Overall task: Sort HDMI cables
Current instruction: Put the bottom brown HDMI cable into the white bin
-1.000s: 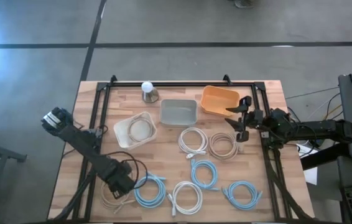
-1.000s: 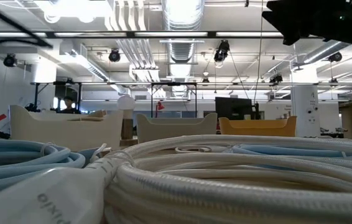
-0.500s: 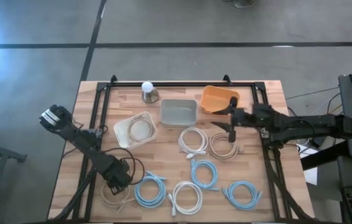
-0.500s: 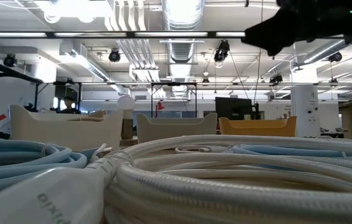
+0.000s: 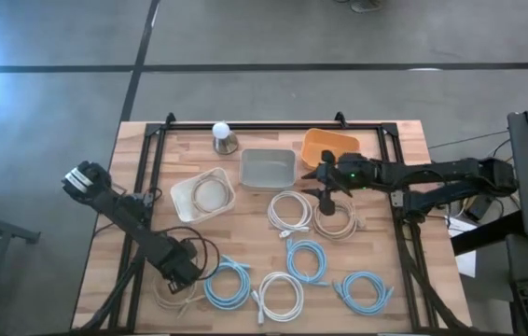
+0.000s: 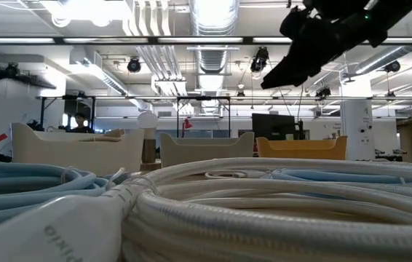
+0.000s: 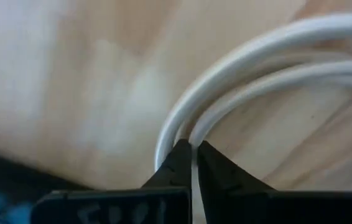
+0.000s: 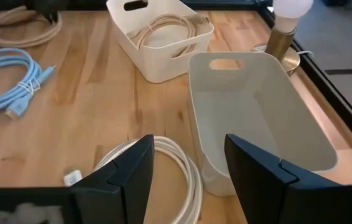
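Several coiled HDMI cables lie flat on the wooden table. A beige coil [image 5: 169,291] is at the near left, with my left gripper [image 5: 180,273] shut on it. Light blue coils [image 5: 225,285] [image 5: 307,259] [image 5: 365,289] and a white coil [image 5: 281,295] lie along the near side. A white coil [image 5: 289,210] and a beige coil [image 5: 337,218] lie mid-table. My right gripper [image 5: 327,193] hangs open above them, holding nothing; its wrist view shows the white coil [image 8: 163,163] below its fingers. Another beige coil [image 5: 210,193] lies inside the white bin [image 5: 186,200]. My left gripper pinches a strand of the beige coil's outer loop [image 7: 193,138] between its two fingertips. The fingers come down on it from above, slanting. The rest of the coil lies on the table.
A white bin, a grey bin [image 5: 268,179] and an orange bin [image 5: 327,149] stand in a row along the far half. A lamp with a round bulb [image 5: 222,136] stands at the far side. A black frame [image 5: 273,125] runs round the table's edges.
My left gripper has shut on the beige coil at the near left, hardly shifting. My right gripper, still open, has moved toward the table's left edge, from beside the orange bin to above the mid-table white and beige coils.
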You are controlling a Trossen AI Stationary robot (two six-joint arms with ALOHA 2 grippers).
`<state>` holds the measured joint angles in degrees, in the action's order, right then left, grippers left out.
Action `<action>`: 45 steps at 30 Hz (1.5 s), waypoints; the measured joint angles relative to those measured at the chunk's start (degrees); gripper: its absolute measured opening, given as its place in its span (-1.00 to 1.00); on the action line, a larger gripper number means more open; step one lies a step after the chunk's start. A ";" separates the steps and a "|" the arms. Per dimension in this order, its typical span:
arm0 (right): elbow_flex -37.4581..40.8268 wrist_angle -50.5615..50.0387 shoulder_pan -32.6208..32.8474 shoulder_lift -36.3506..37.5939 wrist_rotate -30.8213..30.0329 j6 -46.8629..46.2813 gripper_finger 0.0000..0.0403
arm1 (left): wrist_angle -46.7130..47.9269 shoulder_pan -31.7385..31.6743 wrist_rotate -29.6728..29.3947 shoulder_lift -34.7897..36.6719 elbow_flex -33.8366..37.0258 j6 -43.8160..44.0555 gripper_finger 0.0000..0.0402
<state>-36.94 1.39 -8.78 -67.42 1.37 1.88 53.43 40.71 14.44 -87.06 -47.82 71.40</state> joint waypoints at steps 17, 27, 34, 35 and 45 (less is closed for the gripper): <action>-6.41 -6.02 0.04 -3.79 0.07 -1.72 -0.17 | 36.34 0.02 -8.23 1.92 -31.99 9.28 -0.99; -5.99 -7.44 0.04 -3.88 0.15 -2.18 -0.26 | 36.60 -0.52 -23.69 0.93 -37.74 1.74 -1.00; -5.98 -7.38 0.03 -3.88 0.15 -3.84 -0.32 | 34.75 -2.87 -38.42 0.91 -35.93 -9.76 -1.00; -5.95 -7.37 0.04 -3.88 0.15 -3.86 -0.33 | 34.32 -3.55 -37.25 0.86 -35.44 -11.98 -1.00; -5.91 -7.41 0.02 -3.95 0.20 -5.32 -0.37 | 36.41 -9.71 -18.23 -3.13 -34.91 -14.84 -1.00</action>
<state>-42.85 -6.02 -8.75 -71.37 1.56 -3.44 89.84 31.00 -3.79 -90.19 -82.73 56.56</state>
